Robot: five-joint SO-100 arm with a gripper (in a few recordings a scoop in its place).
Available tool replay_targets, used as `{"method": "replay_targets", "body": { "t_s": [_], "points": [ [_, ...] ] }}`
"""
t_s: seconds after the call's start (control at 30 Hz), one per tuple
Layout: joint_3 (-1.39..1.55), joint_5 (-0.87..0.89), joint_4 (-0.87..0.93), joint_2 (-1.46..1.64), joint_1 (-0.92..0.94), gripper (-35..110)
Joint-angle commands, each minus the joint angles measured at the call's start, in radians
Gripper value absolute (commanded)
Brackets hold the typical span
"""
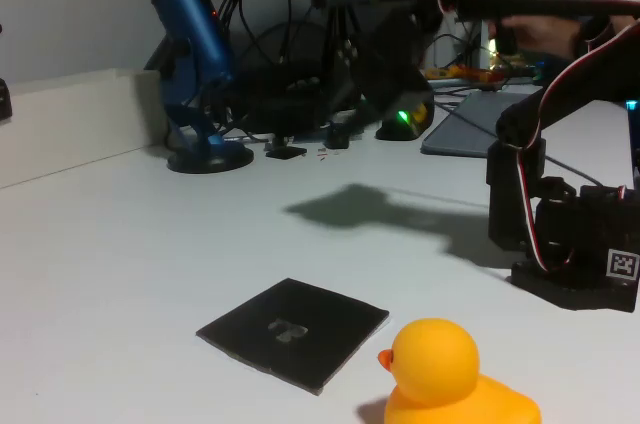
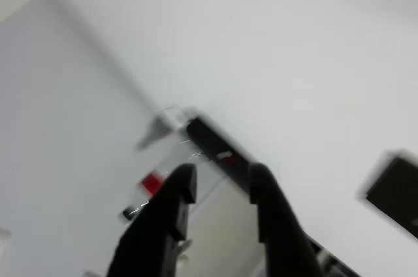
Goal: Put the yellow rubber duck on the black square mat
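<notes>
One square black-and-white tag (image 1: 623, 265) on the arm's base (image 1: 578, 244) is one marking I can pick out in the fixed view; its pattern is too small for me to read. The black square mat (image 1: 293, 331) carries a faint grey mark at its centre, shaped somewhat like a T, though I cannot make out any letters for sure.

From the base at the right, the arm (image 1: 560, 94) rises and reaches up and leftward, its upper part blurred near the top edge, well above the table (image 1: 120, 274). In the wrist view, the gripper (image 2: 222, 182) shows two dark fingers (image 2: 177, 198) with a narrow gap between them, holding nothing; the picture is smeared. A dark corner at the right edge of that view may be the mat, but I cannot tell.

The yellow rubber duck (image 1: 450, 379) sits on the table at the lower edge of the fixed view, just right of the mat and off it, beak pointing left toward the mat's near corner.

A blue microphone (image 1: 195, 44) stands at the back left.
</notes>
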Motion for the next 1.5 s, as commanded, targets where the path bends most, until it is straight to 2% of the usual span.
{"method": "replay_targets", "body": {
  "t_s": [0.0, 0.27, 0.63, 1.47],
  "points": [
    [-0.156, 0.005, -0.008, 0.008, -0.008, 9],
    [-0.457, 0.005, -0.003, -0.02, 0.003, 9],
    [-0.813, 0.012, 0.005, -0.328, -0.005, 9],
    [-0.838, 0.003, 0.003, -0.362, -0.034, 9]
  ]
}}
